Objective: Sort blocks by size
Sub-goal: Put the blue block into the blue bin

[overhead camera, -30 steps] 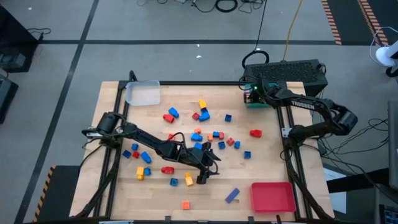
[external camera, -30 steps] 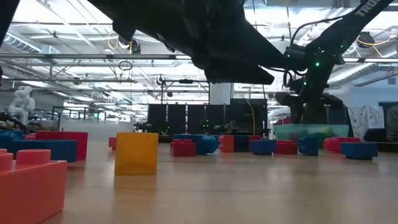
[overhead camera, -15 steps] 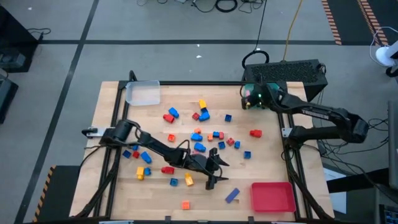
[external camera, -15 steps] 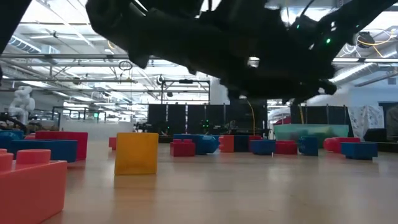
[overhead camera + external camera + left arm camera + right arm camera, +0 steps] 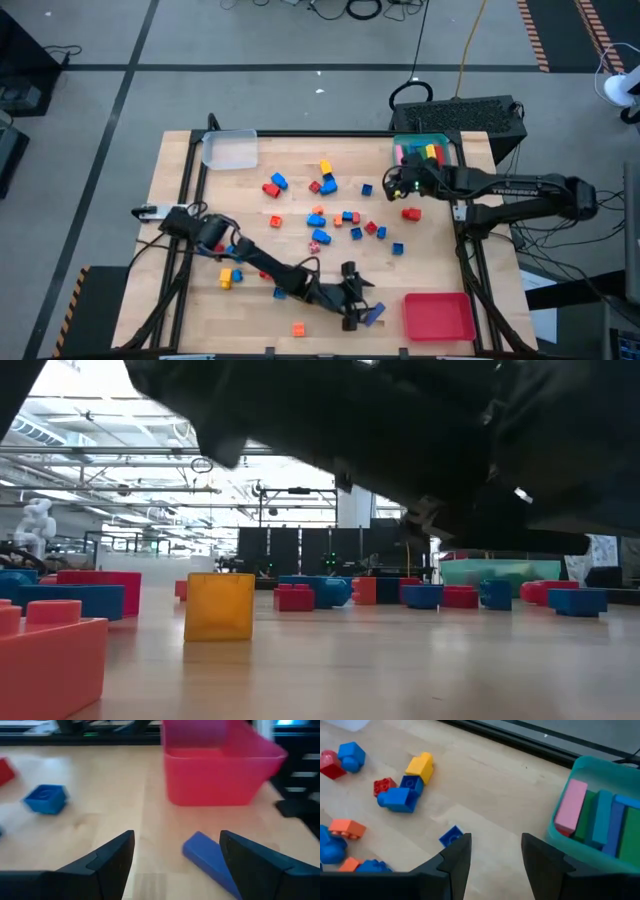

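Observation:
Many small blocks in red, blue, yellow and orange lie scattered on the wooden table. A long blue bar lies flat near the front edge, left of the red tray. My left gripper is low and open right at this bar, which lies ahead between its fingers, close to one of them. My right gripper hovers open over the table beside the teal tray, nothing between its fingers. Pink, green and blue bars lie in the teal tray.
A clear tray stands at the far left corner. A red block lies near my right gripper, a small blue cube to one side of my left gripper. The low view shows a yellow block and a red brick close by.
My left gripper has swept toward the table's near right, sinking lower, and has come up to the long blue bar by the red tray. My right gripper has drawn back from above the teal tray toward the table's middle, uncovering the bars in it.

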Tool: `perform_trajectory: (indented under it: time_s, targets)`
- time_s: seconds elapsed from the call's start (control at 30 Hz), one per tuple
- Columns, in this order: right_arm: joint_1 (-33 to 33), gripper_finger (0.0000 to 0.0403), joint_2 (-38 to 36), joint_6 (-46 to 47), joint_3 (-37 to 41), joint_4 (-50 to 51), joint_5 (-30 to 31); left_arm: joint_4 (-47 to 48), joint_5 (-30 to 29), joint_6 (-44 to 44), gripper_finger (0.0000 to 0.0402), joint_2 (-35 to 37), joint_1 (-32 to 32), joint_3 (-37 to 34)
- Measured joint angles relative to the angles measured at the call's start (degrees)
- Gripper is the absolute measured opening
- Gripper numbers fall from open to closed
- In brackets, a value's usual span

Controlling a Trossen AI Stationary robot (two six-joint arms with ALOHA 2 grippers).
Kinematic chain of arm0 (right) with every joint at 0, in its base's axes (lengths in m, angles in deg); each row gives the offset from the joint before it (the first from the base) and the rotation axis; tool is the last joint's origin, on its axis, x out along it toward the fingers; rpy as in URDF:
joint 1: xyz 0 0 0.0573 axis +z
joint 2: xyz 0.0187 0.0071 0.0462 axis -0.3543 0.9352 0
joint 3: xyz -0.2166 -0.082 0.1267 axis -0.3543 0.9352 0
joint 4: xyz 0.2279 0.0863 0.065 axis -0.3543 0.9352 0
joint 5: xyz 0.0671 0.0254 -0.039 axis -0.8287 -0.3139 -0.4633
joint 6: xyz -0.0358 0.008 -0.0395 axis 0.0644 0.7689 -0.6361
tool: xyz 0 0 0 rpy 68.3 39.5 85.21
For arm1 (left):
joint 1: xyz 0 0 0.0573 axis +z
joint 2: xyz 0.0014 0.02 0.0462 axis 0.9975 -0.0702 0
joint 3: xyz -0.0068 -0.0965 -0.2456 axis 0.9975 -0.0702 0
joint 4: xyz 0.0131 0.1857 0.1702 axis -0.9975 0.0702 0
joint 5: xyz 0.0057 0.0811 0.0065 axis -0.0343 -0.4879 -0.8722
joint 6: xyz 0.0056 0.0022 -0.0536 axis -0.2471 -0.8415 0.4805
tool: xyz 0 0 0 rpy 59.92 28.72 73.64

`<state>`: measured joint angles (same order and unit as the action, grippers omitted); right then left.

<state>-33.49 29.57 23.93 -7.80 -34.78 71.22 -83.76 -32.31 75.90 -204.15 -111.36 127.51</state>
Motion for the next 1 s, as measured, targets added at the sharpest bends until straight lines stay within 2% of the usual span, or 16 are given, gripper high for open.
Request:
perform_trajectory:
  time_s: [0.13, 0.23, 0.8, 1.0]
  targets:
    - [3.4, 0.016, 0.0, 3.44, 0.0, 2.28, 2.57, 7.64, -7.58, 4.42, 0.0294, 0.02, -1.88, 3.66]
    - [6.01, 0.016, 0.0, 5.78, 0.0, 2.93, 3.44, 10.07, -10.1, 8.91, 0.0294, 0.02, -3.02, 5.58]
    - [19.83, 0.016, 0.02, 17.07, 0.0, 2.85, 4.5, 11.31, -17.64, 18.25, 0.0294, -0.11, -7.06, 7.11]
    - [22.77, 0.016, 0.07, 19.18, 0.02, 2.96, 4.61, 12.68, -17.23, 18.03, 0.0294, -7.2, -8.3, 14.15]
